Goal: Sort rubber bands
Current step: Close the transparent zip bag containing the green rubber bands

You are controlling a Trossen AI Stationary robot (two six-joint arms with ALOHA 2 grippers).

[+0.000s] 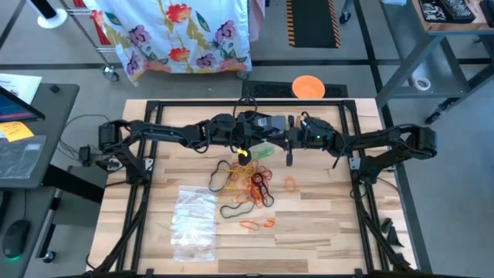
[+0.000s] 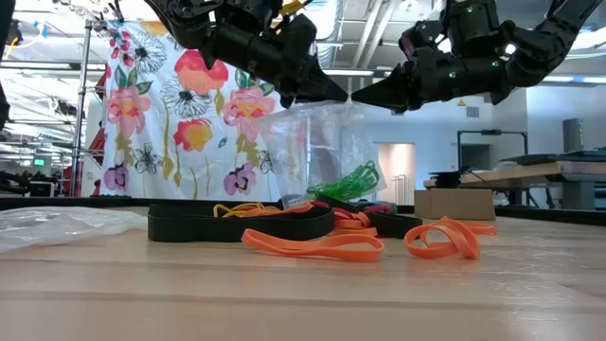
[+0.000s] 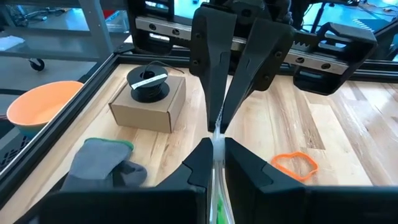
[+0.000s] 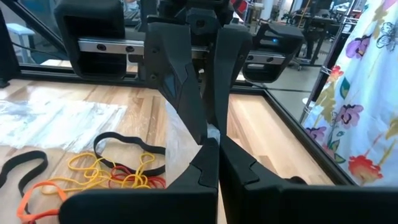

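Clear bag held up between both pincers, green bands inside.

The left pincer (image 2: 333, 93) and right pincer (image 2: 365, 97) each pinch the clear bag (image 2: 317, 142) shut above the table's far middle; rubber bands (image 1: 251, 184) lie heaped mid-table, spare bags (image 1: 193, 220) near the front-left edge, bare wood (image 1: 324, 224) toward the right edge.

Both grippers (image 2: 350, 95) closed, tips together.

1. You see two matte black arms, the left arm (image 1: 166, 133) and the right arm (image 1: 386, 143), both built of angular segments.
2. Behind your tapering, wedge-shaped jaws, silver rails carry blocky black housings.
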